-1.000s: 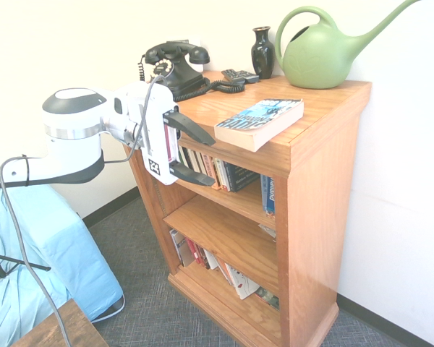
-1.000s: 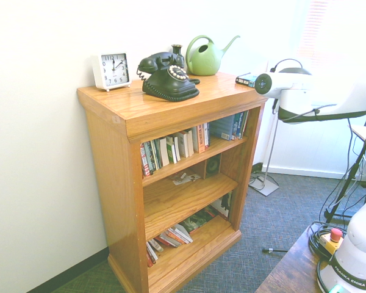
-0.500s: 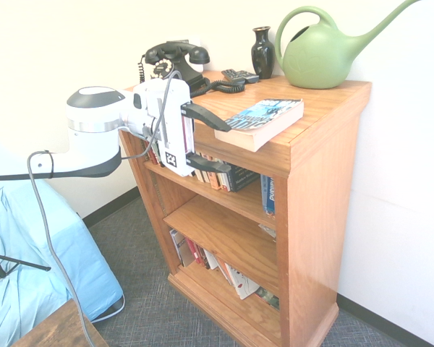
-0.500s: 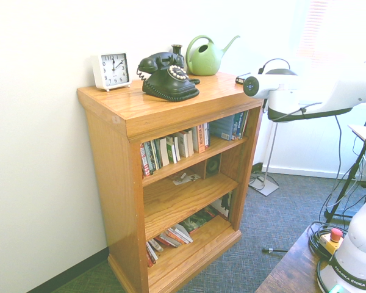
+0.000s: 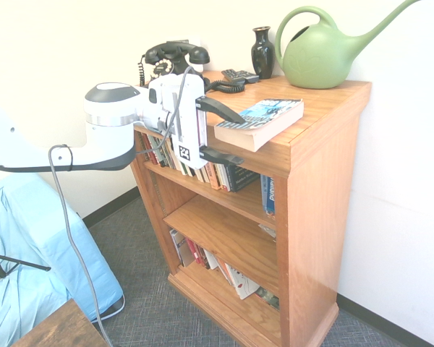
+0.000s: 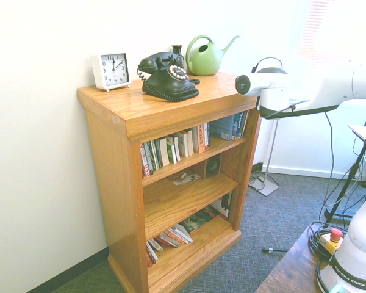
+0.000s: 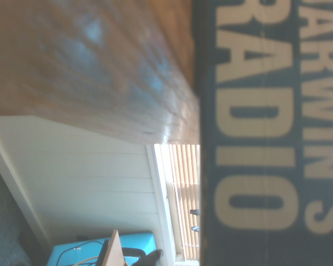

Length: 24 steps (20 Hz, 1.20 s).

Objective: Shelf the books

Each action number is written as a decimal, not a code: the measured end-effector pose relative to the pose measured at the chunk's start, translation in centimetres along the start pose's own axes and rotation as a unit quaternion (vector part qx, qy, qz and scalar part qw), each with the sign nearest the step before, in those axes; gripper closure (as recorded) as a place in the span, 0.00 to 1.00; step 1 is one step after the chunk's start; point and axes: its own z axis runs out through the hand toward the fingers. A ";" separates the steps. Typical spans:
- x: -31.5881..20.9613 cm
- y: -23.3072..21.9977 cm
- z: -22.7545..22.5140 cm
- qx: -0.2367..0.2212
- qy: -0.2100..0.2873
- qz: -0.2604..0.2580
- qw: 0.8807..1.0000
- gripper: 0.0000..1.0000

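The book (image 5: 264,118), a thick blue paperback with cream page edges, lies flat on the top slab of the orange-brown shelf (image 5: 325,181), its near end at the slab's front edge. My gripper (image 5: 236,138) is level with that edge and open. Its upper finger reaches the book's near end, and its lower finger sits below the slab in front of the top shelf level. The wrist view shows the book's spine (image 7: 255,133) from close by, lettered "DARWIN'S RADIO", beside the glossy wood (image 7: 100,66). In the second exterior view the arm hides the book and the fingers at the shelf's (image 6: 171,110) far corner.
On the top slab stand a black rotary phone (image 5: 175,65), a dark remote (image 5: 239,75), a black vase (image 5: 262,52), a green watering can (image 5: 322,54) and a white clock (image 6: 111,70). A row of thin books (image 5: 224,173) fills the top level. A blue-covered object (image 5: 36,253) sits at lower left.
The arm has moved right and slightly up toward the shelf. The open fingers now bracket the slab's front edge at the book's near end. The book has not moved.
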 end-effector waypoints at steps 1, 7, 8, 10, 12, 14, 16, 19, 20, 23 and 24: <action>0.2 -0.1 0.1 0.000 0.000 0.001 1.000 0.00; 1.1 -0.6 0.7 -0.005 0.000 0.004 1.000 0.00; 1.1 -0.7 0.8 -0.006 0.001 0.004 1.000 0.00; 1.2 -0.7 0.8 -0.006 0.001 0.003 1.000 0.00; 1.3 -0.8 0.8 -0.006 0.002 0.003 1.000 0.00; 1.5 -0.9 0.8 -0.006 0.002 0.003 1.000 0.00; 1.6 -1.0 0.9 -0.007 0.002 0.004 1.000 0.00; 1.8 -1.1 1.0 -0.007 0.002 0.004 1.000 1.00; 1.9 -1.1 0.9 -0.007 0.003 0.005 1.000 1.00; 2.2 -0.9 0.7 -0.006 0.004 0.008 1.000 1.00; 2.2 -0.9 0.7 -0.006 0.005 0.008 1.000 1.00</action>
